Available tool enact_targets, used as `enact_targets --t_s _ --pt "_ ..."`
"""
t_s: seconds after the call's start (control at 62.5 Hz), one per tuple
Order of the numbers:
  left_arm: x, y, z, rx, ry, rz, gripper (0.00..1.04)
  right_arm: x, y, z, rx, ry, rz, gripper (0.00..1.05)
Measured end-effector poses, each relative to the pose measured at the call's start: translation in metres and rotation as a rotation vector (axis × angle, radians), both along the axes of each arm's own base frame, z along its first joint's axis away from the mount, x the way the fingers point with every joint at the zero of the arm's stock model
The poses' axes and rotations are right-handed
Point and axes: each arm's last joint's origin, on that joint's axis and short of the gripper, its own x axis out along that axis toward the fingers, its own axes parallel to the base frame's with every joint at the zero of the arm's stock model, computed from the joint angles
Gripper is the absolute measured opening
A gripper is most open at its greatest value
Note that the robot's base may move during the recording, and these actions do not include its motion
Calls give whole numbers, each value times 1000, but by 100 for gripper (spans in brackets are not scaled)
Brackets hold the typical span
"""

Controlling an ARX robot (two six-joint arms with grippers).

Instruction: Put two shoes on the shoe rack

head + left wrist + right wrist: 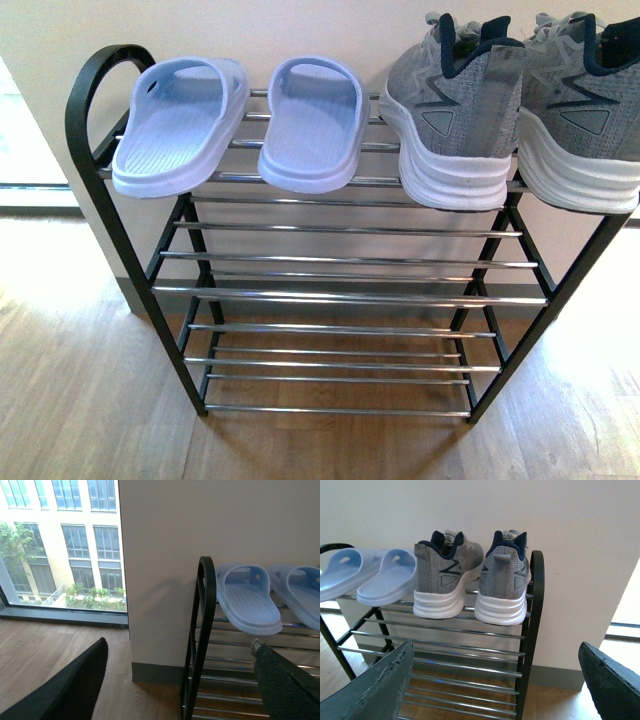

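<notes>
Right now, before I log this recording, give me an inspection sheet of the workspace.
Surface: shoe rack, black frame, chrome rods; lower shelves bare.
Job's things: both grey sneakers on the top shelf, heels outward, side by side at the rack's right end.
Clutter: two light blue slippers on the same shelf, left of the sneakers.
Grippers: left gripper and right gripper open, holding nothing.
Cables: nothing seen.
Surroundings: wooden floor, pale wall, window to the left.

3 views, shared shoe rack point(350, 262) top
</notes>
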Motion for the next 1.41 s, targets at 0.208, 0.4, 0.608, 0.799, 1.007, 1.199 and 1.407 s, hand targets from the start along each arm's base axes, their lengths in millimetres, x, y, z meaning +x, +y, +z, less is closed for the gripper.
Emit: enact_targets --t_s 0.208,0.4,0.608,0.799,1.007,1.199,1.407 --pt "0 0 0 0 0 0 95 0 0 0 0 0 0 96" --pt "0 0 0 0 0 0 95 0 0 0 0 0 0 96" --pt "0 0 0 0 0 0 95 0 0 0 0 0 0 96" --pt "0 0 0 0 0 0 95 0 0 0 0 -1 0 96" --pt "0 0 0 0 0 0 95 0 0 0 0 0 0 96" --pt "0 0 0 1 0 0 95 0 0 0 0 0 0 96" --pt "0 0 0 1 0 0 95 0 0 0 0 1 0 96"
